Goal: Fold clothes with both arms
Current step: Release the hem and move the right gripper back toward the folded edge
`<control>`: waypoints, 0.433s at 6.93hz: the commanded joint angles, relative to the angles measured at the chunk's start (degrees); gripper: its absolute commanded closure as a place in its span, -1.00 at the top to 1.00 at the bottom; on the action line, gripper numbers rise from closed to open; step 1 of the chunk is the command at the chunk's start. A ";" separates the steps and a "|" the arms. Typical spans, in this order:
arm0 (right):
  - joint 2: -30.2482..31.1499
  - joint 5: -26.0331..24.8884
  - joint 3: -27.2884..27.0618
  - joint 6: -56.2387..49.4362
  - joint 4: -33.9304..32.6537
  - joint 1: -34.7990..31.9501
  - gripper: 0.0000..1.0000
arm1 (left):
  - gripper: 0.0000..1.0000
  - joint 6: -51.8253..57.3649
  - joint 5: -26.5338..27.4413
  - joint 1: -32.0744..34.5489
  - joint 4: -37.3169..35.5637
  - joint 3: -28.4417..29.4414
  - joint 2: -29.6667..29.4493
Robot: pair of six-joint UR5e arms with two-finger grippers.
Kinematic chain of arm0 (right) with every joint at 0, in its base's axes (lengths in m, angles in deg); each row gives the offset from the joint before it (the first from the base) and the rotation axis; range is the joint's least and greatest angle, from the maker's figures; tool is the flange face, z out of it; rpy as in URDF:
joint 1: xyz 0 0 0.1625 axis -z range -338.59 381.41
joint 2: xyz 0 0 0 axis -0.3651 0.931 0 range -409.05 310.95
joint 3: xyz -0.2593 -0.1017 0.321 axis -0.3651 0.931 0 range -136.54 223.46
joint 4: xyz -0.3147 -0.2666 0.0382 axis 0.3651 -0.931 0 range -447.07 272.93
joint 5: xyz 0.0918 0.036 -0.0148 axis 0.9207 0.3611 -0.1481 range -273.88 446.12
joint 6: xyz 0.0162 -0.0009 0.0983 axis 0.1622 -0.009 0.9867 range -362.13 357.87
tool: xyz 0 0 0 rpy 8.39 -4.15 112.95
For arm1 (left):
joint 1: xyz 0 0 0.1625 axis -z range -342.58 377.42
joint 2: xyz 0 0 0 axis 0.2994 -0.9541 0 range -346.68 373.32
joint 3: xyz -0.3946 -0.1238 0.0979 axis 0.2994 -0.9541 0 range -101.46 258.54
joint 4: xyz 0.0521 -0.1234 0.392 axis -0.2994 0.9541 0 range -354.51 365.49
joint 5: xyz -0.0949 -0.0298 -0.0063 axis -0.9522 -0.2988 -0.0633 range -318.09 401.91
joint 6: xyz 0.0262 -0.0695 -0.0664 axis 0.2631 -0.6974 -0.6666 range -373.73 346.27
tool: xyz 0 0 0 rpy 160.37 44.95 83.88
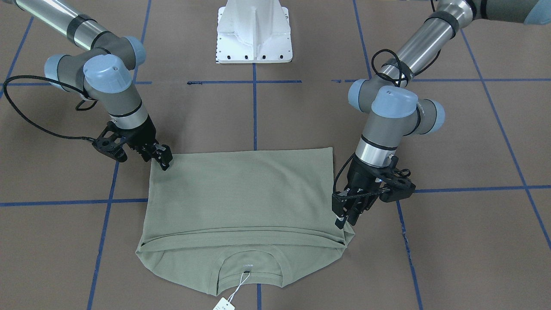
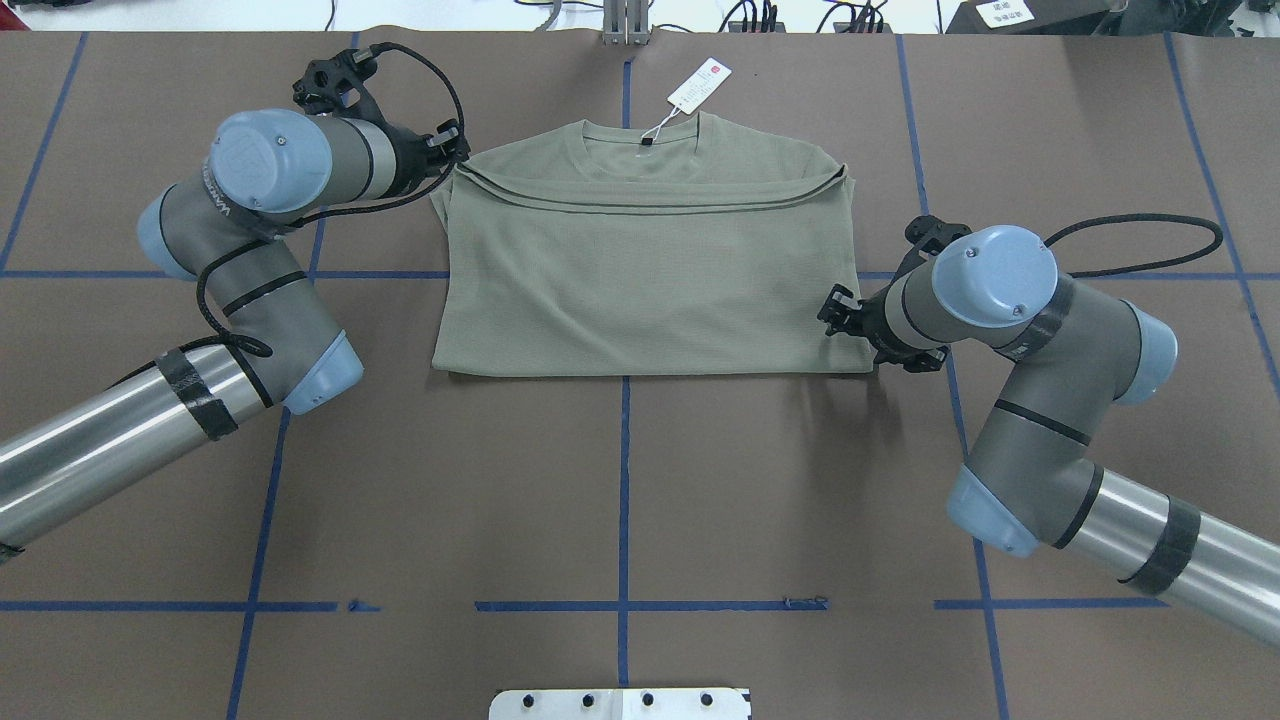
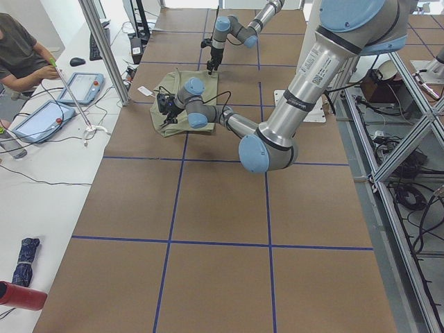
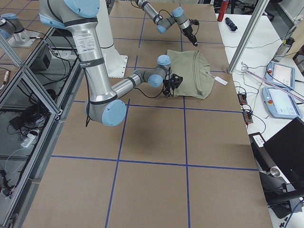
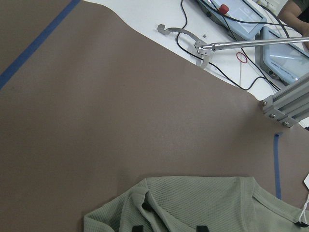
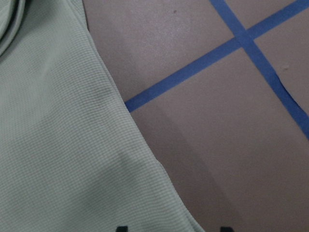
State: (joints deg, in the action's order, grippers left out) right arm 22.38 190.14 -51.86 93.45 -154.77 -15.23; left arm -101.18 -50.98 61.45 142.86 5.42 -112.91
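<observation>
Overhead exterior shows sage-green knit long-sleeved shirt (image 2: pixel 640 260) halved on brown desk (image 2: pixel 640 480), narrower folds remaining; right gripper (image 2: pixel 832 312) jaws wide, left gripper (image 2: pixel 458 152) jaws unclear.

Bright, even overhead light; soft shadows, sharp focus throughout.

Brown tabletop (image 3: pixel 215 208) gridded with blue tape (image 3: pixel 175 201), large near left arm (image 3: pixel 291 104) reaching to a folded green shirt (image 3: pixel 208 83), left claw (image 3: pixel 164 105) at its near edge, small far right arm (image 3: pixel 239 28), right claw (image 3: pixel 210 67) pointing down at the far edge, person (image 3: pixel 21 55) seated upper left by tablet screens (image 3: pixel 41 118).
</observation>
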 commanded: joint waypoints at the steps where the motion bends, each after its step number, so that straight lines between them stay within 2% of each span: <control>1: 1.25 0.04 -0.57 -0.05 0.11 0.26 0.39 | -0.06 0.00 -0.01 0.00 -0.09 0.08 0.02; 2: 1.43 -0.04 -0.92 0.04 0.03 0.43 0.31 | -0.06 -0.09 -0.01 0.00 -0.09 0.00 -0.06; 3: 1.96 -0.04 -1.45 0.13 0.02 0.78 -0.55 | -0.06 -0.09 -0.01 0.00 -0.17 0.00 -0.06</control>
State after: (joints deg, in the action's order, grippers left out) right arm 23.81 190.12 -52.76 93.50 -154.72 -14.77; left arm -101.24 -50.99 61.45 142.75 5.44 -112.95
